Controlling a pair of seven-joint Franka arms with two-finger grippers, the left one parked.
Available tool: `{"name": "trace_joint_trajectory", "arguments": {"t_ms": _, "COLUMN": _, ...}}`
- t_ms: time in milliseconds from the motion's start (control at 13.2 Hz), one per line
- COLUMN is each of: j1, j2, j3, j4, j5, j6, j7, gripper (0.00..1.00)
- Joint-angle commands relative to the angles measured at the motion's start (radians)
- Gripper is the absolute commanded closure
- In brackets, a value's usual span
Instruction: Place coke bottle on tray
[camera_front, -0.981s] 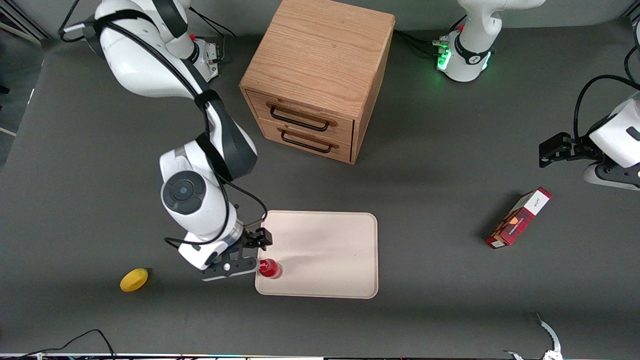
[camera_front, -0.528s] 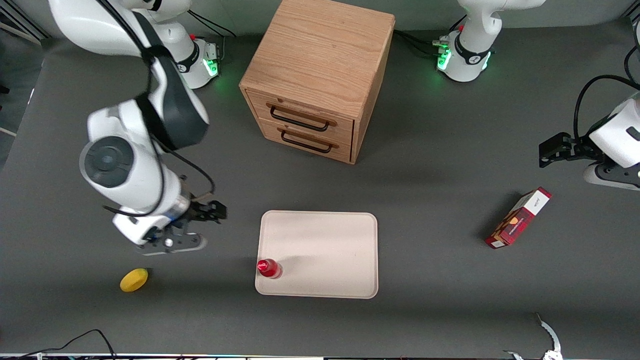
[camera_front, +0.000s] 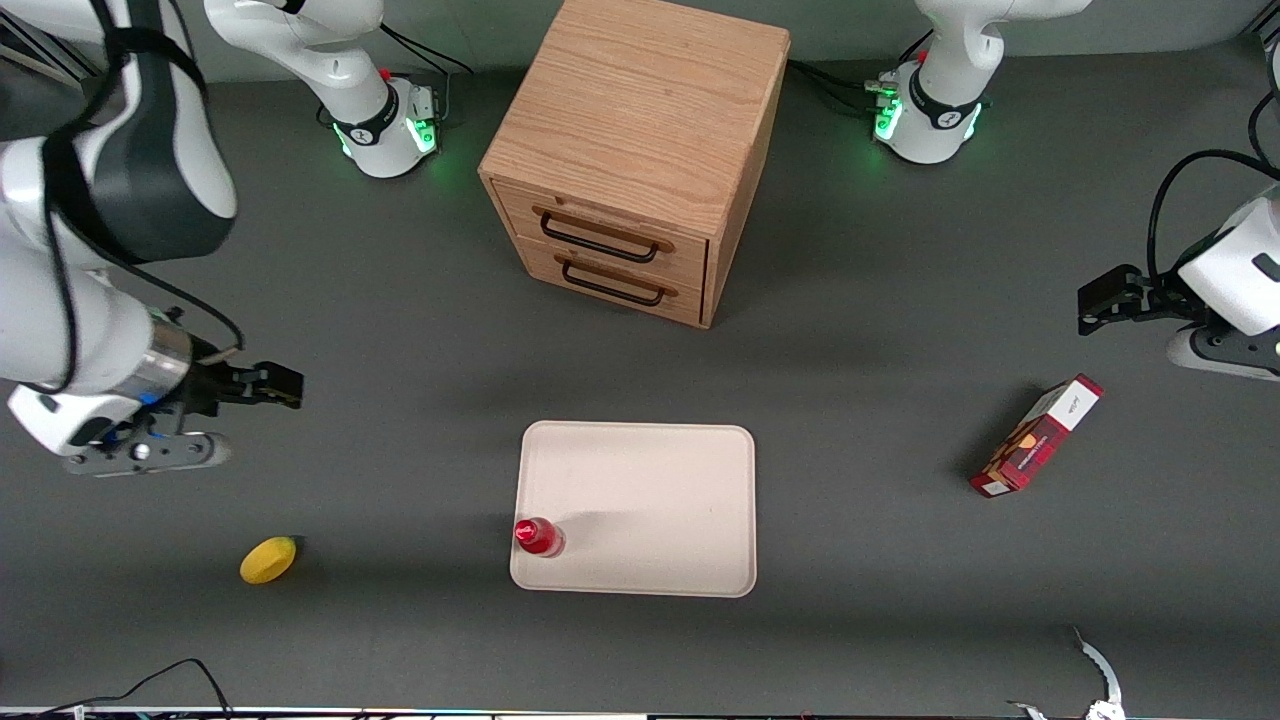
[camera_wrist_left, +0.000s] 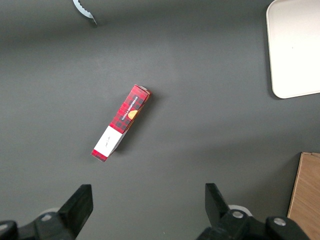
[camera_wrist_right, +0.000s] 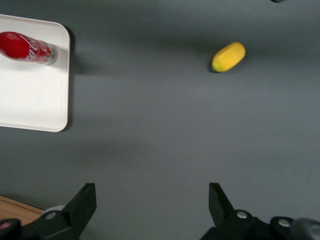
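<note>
The coke bottle (camera_front: 539, 537), small and glossy red, stands on the cream-beige tray (camera_front: 650, 500), in the tray corner nearest the front camera and toward the working arm's end. It also shows in the right wrist view (camera_wrist_right: 25, 47), on the tray (camera_wrist_right: 30, 100). My right gripper (camera_front: 200, 450) is open and empty. It is raised above the bare table, well away from the tray, toward the working arm's end. Its two dark fingers stand wide apart in the wrist view (camera_wrist_right: 152, 202), with nothing between them.
A yellow lemon (camera_front: 268, 559) lies on the table nearer to the front camera than the gripper, and shows in the right wrist view (camera_wrist_right: 228, 56). A wooden two-drawer cabinet (camera_front: 630, 150) stands farther back. A red-and-white carton (camera_front: 1037, 437) lies toward the parked arm's end.
My gripper has let go of the bottle and pulled away from the tray toward the working arm's end, rising. The bottle stays standing on the tray corner.
</note>
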Motion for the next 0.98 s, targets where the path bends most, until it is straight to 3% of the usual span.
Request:
{"name": "trace_joint_trajectory", "arguments": {"t_ms": 0, "j1": -0.063, "j2": -0.107, "j3": 0.019, "j4": -0.119, "j5": 0.03, "j6": 0.017, "j7": -0.066, "gripper": 0.0}}
{"name": "trace_joint_trajectory", "arguments": {"t_ms": 453, "j1": -0.1, "j2": -0.208, "j3": 0.033, "j4": -0.199, "j5": 0.047, "j6": 0.012, "j7": -0.077, "gripper": 0.0}}
{"name": "trace_joint_trajectory", "arguments": {"t_ms": 604, "j1": -0.072, "j2": -0.251, "j3": -0.006, "j4": -0.237, "j5": 0.049, "j6": 0.014, "j7": -0.075, "gripper": 0.0}}
{"name": "trace_joint_trajectory", "arguments": {"t_ms": 755, "j1": -0.009, "j2": -0.265, "j3": -0.098, "j4": -0.24, "j5": 0.091, "j6": 0.003, "j7": -0.075, "gripper": 0.0}}
{"name": "trace_joint_trajectory", "arguments": {"t_ms": 906, "j1": -0.049, "j2": -0.257, "j3": -0.097, "j4": -0.233, "j5": 0.148, "j6": 0.005, "j7": -0.063, "gripper": 0.0}}
